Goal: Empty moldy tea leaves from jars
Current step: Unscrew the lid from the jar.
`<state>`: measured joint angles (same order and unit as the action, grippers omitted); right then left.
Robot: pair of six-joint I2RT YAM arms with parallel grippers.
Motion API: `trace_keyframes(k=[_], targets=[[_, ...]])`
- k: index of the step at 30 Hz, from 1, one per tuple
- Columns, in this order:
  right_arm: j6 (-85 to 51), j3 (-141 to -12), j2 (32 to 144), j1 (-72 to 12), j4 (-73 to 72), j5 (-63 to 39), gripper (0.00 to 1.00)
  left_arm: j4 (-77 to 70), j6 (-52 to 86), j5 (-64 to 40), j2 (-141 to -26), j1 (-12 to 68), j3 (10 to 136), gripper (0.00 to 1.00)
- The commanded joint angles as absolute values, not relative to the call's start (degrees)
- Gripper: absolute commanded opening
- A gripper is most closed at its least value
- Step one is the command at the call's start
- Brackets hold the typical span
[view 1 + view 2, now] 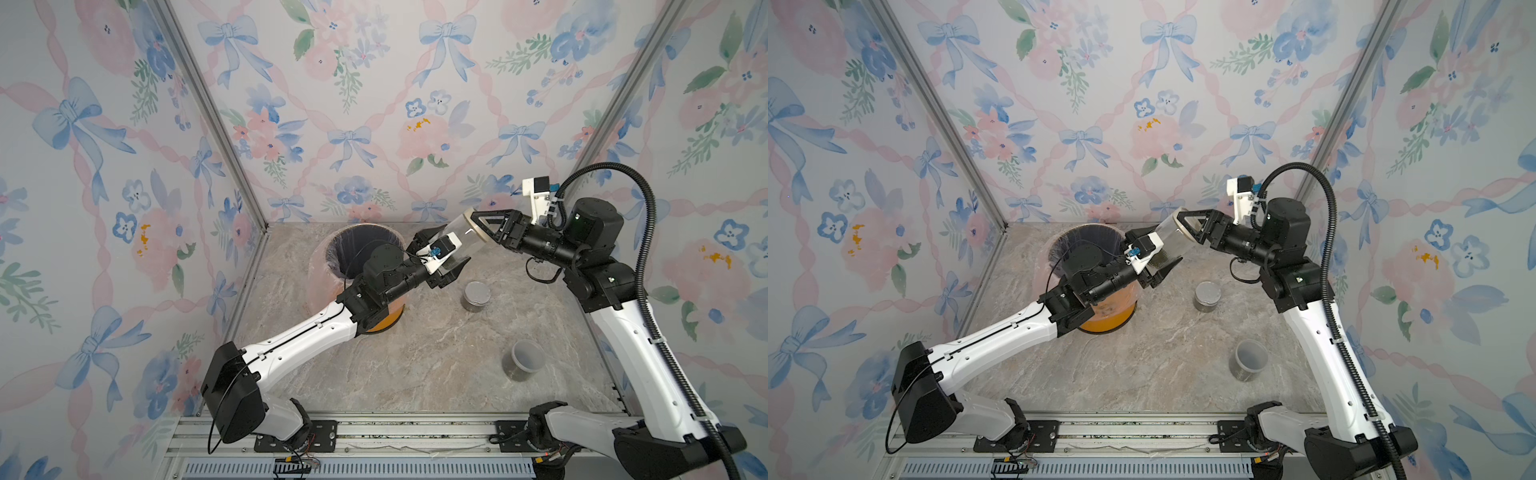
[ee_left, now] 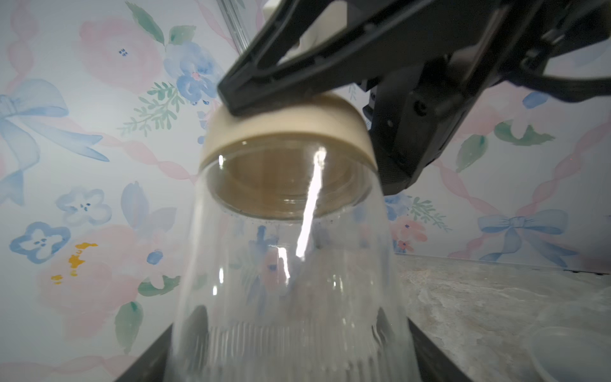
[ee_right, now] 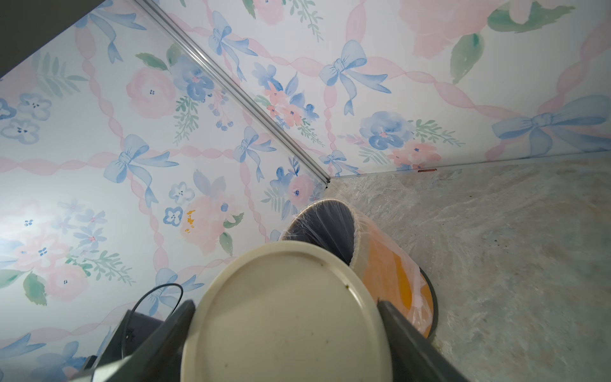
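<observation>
While the jar (image 1: pixel 457 227) is carried in the air, clear of the tabletop (image 1: pixel 415 353), it is gripped at both ends. Its lower body is clamped between the fingers of the left end effector (image 1: pixel 444 255). Its beige lid (image 3: pixel 284 314) is pinched across the rim by the right end effector (image 1: pixel 478 228), whose fingers are seen on either side of the disc in the right wrist view.

The long axis is tilted. It runs from the base at the left end effector up to the lid at the right one, so the 2 end effectors face each other along it. The lid is judged to be seated on the mouth, as no gap is seen in the left wrist view.

The coming move is judged to turn on that line: the lid would have to be twisted about it, or drawn off along it toward the right arm. The bin (image 3: pixel 386 274) lies beyond the base end, under the left arm, so pouring is judged better suited to that arm.

No tea leaves are made out in the jar. 2 more jars are stood upright on the tabletop with lids on, nearer the right arm and well apart: a silver-lidded jar (image 1: pixel 476 296) and a grey-lidded jar (image 1: pixel 523 360).

No brand, label or legible writing is found.
</observation>
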<state>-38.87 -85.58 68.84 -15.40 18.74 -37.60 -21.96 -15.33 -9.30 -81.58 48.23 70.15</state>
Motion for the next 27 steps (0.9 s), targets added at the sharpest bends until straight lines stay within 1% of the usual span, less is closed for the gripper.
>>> trace_keyframes(k=[1,6,10,13,16,18,20,22,25,26,27], targets=[[-33.44,-83.28,68.0,-16.27,15.75,-51.12,0.44,-23.94,-1.62,-22.85,-79.72,45.89,75.03,0.23],[-32.95,-80.79,68.7,-16.0,8.66,-55.31,0.44,-23.17,8.62,-30.55,-81.17,41.77,77.53,0.23],[-31.41,-79.73,69.94,-15.99,5.11,-57.87,0.45,-26.04,15.72,-36.22,-82.12,39.2,77.6,0.23],[-29.48,-79.59,70.33,-15.9,4.94,-59.0,0.46,-27.32,18.73,-39.67,-82.96,38.25,78.13,0.24],[-29.19,-79.28,70.65,-15.82,4.31,-59.41,0.47,-27.5,18.99,-39.81,-83.0,38.14,78.05,0.24],[-29.36,-79.1,70.59,-15.83,4.31,-59.46,0.5,-27.46,18.53,-39.65,-82.83,38.06,77.88,0.24],[-29.72,-79.26,70.61,-15.82,4.41,-59.26,0.58,-27.45,17.91,-39.21,-82.71,38.06,77.7,0.24],[-31.46,-78.99,70.65,-15.34,3.18,-59.06,0.68,-27.5,17.33,-38.5,-82.49,37.97,77.44,0.24],[-35.4,-77.95,70.16,-14.36,-1.12,-58.85,0.89,-27.48,17.06,-37.41,-82.7,37.95,76.88,0.24],[-37.35,-77.92,69.92,-14.16,-1.61,-58.6,0.96,-27.44,16.99,-37.23,-82.75,37.82,76.67,0.24],[-38.26,-77.88,69.63,-13.9,-2.0,-58.05,1.0,-27.43,16.78,-36.94,-82.66,37.79,76.26,0.24]])
